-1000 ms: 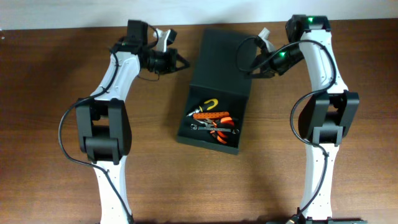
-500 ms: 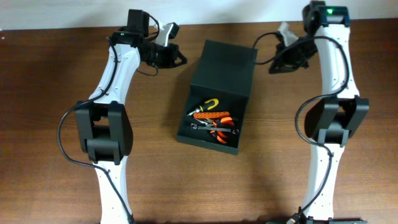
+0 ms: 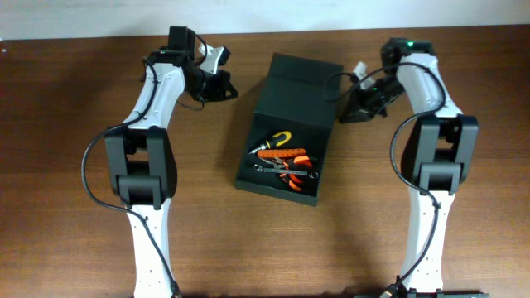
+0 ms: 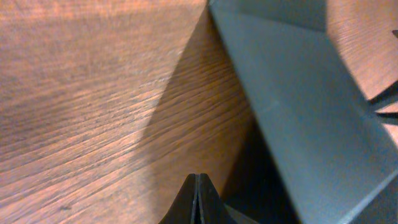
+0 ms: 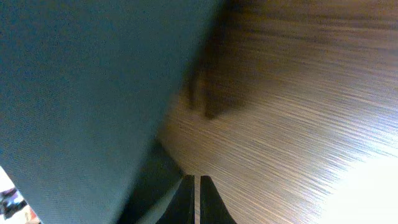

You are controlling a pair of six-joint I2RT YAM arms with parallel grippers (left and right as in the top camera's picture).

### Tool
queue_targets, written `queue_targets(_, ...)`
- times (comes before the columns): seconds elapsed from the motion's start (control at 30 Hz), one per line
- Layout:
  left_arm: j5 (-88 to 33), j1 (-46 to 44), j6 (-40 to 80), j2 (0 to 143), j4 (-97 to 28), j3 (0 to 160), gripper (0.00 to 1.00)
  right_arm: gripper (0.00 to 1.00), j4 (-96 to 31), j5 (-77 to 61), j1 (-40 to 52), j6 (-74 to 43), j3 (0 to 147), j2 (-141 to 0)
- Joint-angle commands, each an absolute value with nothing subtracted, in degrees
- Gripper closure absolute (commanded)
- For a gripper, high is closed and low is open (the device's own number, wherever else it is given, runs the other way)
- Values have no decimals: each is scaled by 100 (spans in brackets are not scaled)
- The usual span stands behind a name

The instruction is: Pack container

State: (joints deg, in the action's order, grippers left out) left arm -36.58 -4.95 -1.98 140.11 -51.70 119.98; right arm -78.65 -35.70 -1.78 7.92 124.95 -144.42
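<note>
The container (image 3: 296,91) is a dark green-black box in the middle of the table. Its flap lid lies open toward the back. Its open compartment holds hand tools (image 3: 283,159) with orange and yellow handles. My left gripper (image 3: 230,85) is shut and empty, just left of the lid's far corner. In the left wrist view its tips (image 4: 198,190) hover over the wood beside the container's wall (image 4: 298,106). My right gripper (image 3: 343,114) is shut and empty at the lid's right edge. The right wrist view shows its tips (image 5: 196,190) next to the container's side (image 5: 87,93).
The brown wooden table (image 3: 74,165) stretches around the container. Its back edge meets a pale wall strip (image 3: 83,16). Both arm bases stand at the front left (image 3: 141,178) and front right (image 3: 435,165).
My left gripper has drawn back a little to the left, away from the lid. My right gripper swung out to the right, then came back nearer the lid's right edge.
</note>
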Motion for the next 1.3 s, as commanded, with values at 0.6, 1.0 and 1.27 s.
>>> queue_targets(0.6,-3778,-493,-314,14123,-5194,12003,98,96,-7491,-5074,523,1452,12309,-14385)
queue_targets(1.0,-3358,-397,-309,14197,-5732,12003,98,96,-7325,-4906,180,1194,12309,-14385)
queue_targets(1.27,-3114,-207,-309,14304,-5776,12003,98,96,-7325,-4904,185,1197,12309,-14385)
